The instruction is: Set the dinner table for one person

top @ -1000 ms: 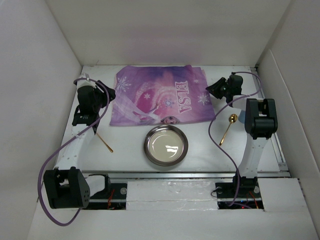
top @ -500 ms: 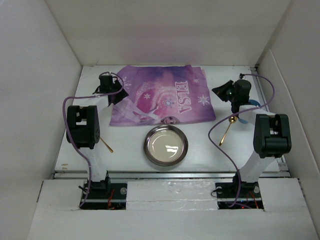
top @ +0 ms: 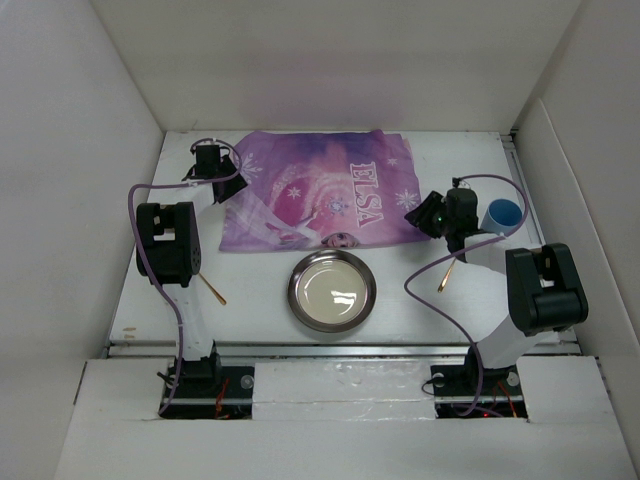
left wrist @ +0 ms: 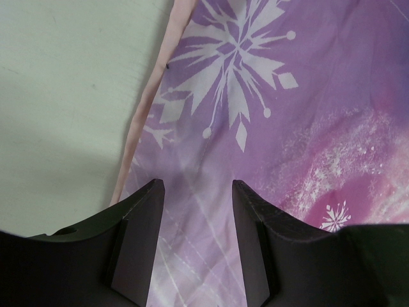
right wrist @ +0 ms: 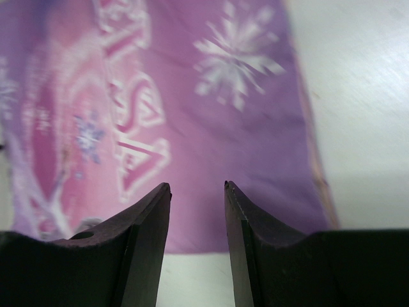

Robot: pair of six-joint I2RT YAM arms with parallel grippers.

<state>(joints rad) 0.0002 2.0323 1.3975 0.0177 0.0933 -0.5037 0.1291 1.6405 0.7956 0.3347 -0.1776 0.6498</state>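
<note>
The desk [top: 250, 300] is a plain white, flat, squarish top that fills the floor of the enclosure, with white walls on three sides and a metal rail along its 6 o'clock edge. At 10 o'clock, the left arm stands folded at the elbow. The left end effector [left wrist: 195, 185] hangs over the left edge of a purple snowflake placemat [top: 320, 195], its jaws apart and holding nothing. A gold utensil [top: 210, 288] lies at 8 o'clock and a metal bowl [top: 332, 291] sits near 6 o'clock. Between 3 and 4 o'clock, the right arm bends inward. The right end effector [right wrist: 197, 185] is likewise spread and empty over the placemat's near right corner. A gold spoon [top: 449, 272] lies beside it, with a blue cup [top: 502, 213] towards 3 o'clock.
</note>
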